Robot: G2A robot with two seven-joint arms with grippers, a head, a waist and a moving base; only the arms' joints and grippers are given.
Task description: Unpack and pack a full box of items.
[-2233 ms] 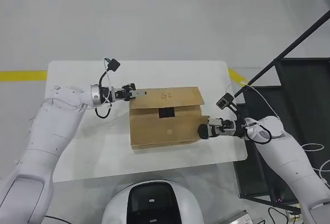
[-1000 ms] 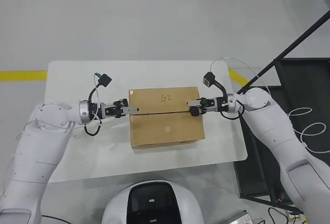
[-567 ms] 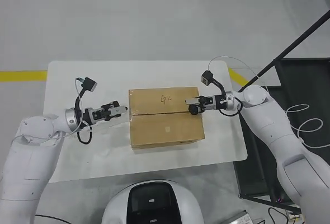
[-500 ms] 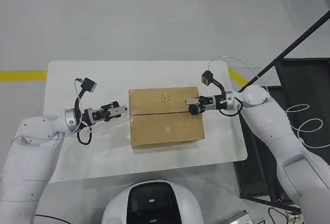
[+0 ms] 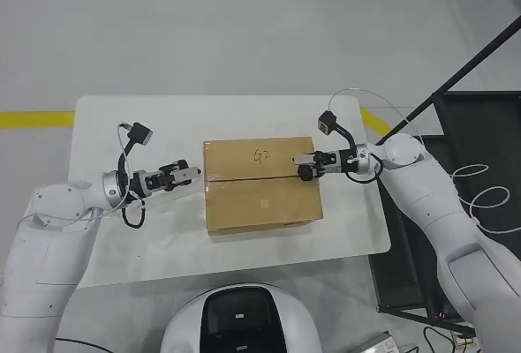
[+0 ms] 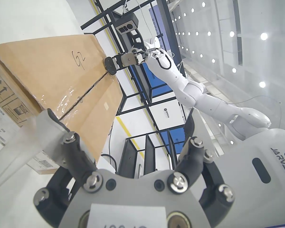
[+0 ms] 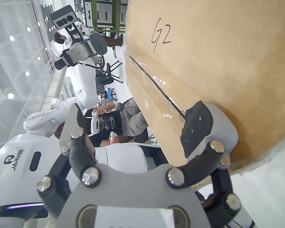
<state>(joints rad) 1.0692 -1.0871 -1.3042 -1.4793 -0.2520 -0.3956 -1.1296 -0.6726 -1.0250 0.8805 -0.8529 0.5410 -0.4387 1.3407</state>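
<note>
**Right gripper (image 5: 303,167) spread wide at the box seam**

Your cardboard box (image 5: 260,199) sits shut in the middle of the white table (image 5: 128,238), its flaps meeting along the centre seam (image 5: 252,179). One right finger pad (image 7: 196,129) rests at the seam's end, probably to hold the flaps down. Your left gripper (image 5: 190,169), also released, hovers just off the opposite edge.

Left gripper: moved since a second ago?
No. The left gripper has stayed just off the brown cardboard box, over the white table.
</note>
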